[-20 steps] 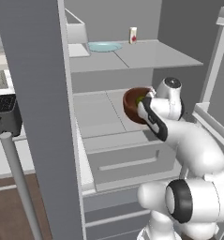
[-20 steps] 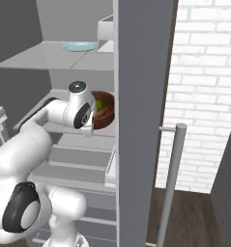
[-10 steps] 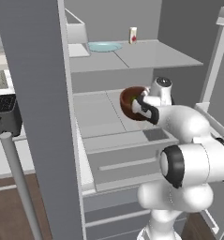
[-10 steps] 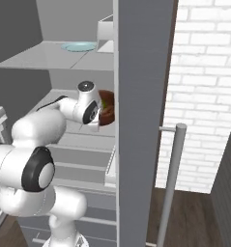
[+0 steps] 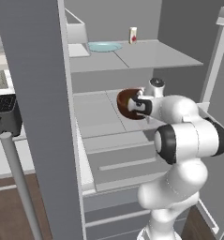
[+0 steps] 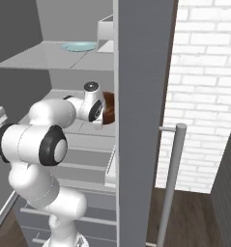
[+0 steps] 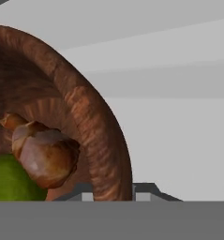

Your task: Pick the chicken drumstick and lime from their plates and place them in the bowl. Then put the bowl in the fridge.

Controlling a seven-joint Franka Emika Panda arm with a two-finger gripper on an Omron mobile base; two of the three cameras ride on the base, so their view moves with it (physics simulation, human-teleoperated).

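The reddish-brown wooden bowl (image 5: 125, 103) (image 6: 108, 107) (image 7: 92, 136) is inside the fridge (image 5: 99, 123), just above its middle shelf and tilted. My gripper (image 5: 135, 106) (image 6: 102, 115) (image 7: 108, 193) is shut on the bowl's rim. In the hand view the brown chicken drumstick (image 7: 45, 157) lies inside the bowl, with the green lime (image 7: 10, 182) against it at the lower left. The plates are out of view.
The shelf above carries a pale blue dish (image 5: 104, 46), a small carton (image 5: 132, 35) and a white box (image 5: 78, 33). Open grey fridge doors (image 5: 38, 93) (image 6: 143, 96) flank the arm, with a bar handle (image 6: 171, 183). Drawers (image 5: 127, 164) sit below the shelf.
The arm has folded forward and its elbow has risen. The bowl has shifted slightly deeper over the middle shelf, with the gripper still on its rim.
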